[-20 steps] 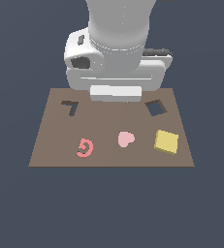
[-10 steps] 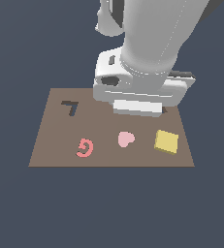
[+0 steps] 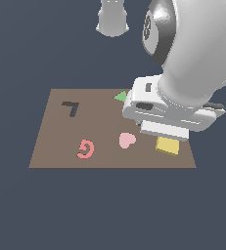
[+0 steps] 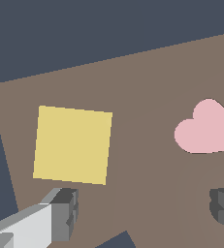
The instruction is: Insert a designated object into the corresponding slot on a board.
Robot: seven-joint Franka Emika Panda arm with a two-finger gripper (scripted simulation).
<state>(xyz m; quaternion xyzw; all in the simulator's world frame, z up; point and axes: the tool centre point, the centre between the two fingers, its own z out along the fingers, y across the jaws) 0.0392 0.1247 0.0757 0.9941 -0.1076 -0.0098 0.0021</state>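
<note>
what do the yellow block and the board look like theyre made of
The yellow block looks like matte plastic or painted wood: one even colour, no grain or shine. The board is an even flat brown with no grain or gloss, so it could be wood or fibreboard. Both are simulator renders with plain shading, so the true material stays open.

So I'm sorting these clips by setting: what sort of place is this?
Likely a simulated shape-sorting bench, not a real room: a flat brown board on a plain dark ground, flat-shaded pieces like the yellow block and pink heart.
</note>
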